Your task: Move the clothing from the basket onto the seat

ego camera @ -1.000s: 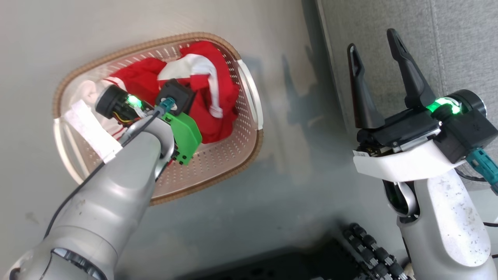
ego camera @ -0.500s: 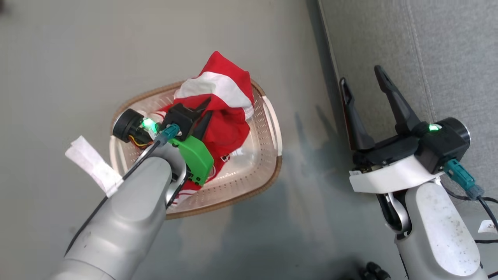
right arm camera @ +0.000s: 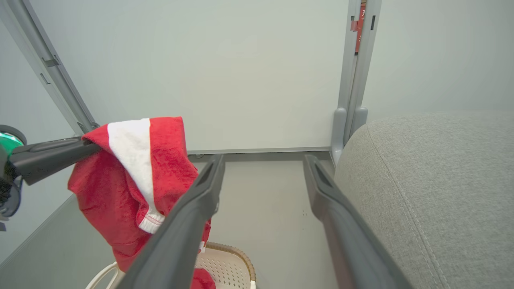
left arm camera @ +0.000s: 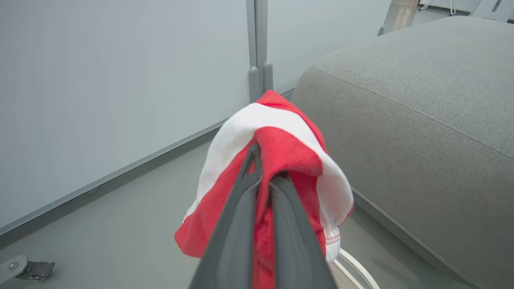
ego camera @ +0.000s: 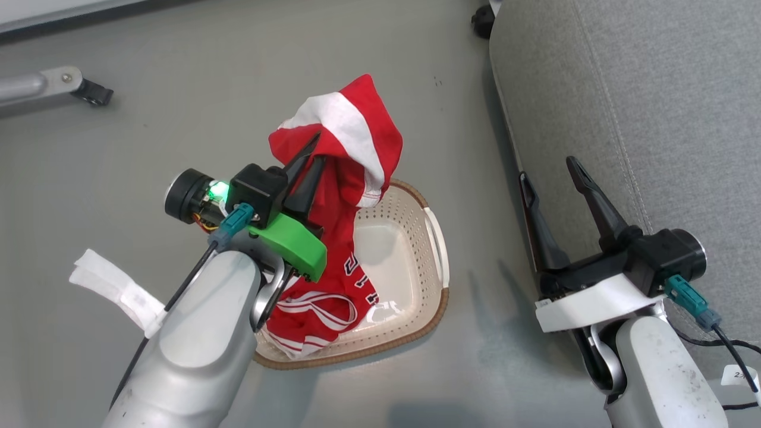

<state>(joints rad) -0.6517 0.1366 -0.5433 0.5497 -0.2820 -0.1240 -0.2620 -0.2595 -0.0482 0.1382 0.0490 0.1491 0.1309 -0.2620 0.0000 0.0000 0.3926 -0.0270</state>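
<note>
My left gripper (ego camera: pixel 320 147) is shut on a red garment with a broad white panel (ego camera: pixel 357 137), held up above the cream perforated basket (ego camera: pixel 416 333). The cloth drapes over the fingertips (left arm camera: pixel 281 140) and hangs down towards the basket. A red jersey with white striped trim (ego camera: pixel 315 312) lies inside the basket at its near-left end. My right gripper (ego camera: pixel 548 169) stands open and empty beside the light-grey seat (ego camera: pixel 654 107), to the right of the basket. In the right wrist view the held garment (right arm camera: pixel 132 172) hangs to the left of my open right gripper (right arm camera: pixel 264 160), with the seat (right arm camera: pixel 433 180) on the right.
A grey metal leg with a caster (ego camera: pixel 59 83) lies on the floor at the upper left. Another dark caster (ego camera: pixel 481 18) sits by the seat's far corner. A pale wall with an upright post (right arm camera: pixel 353 80) stands behind. A white tape tag (ego camera: pixel 113 285) hangs from my left arm's cable.
My left gripper has risen out of the basket with the white-panelled garment in it. The camera has moved, so the basket sits lower in view. The right gripper stays open.
</note>
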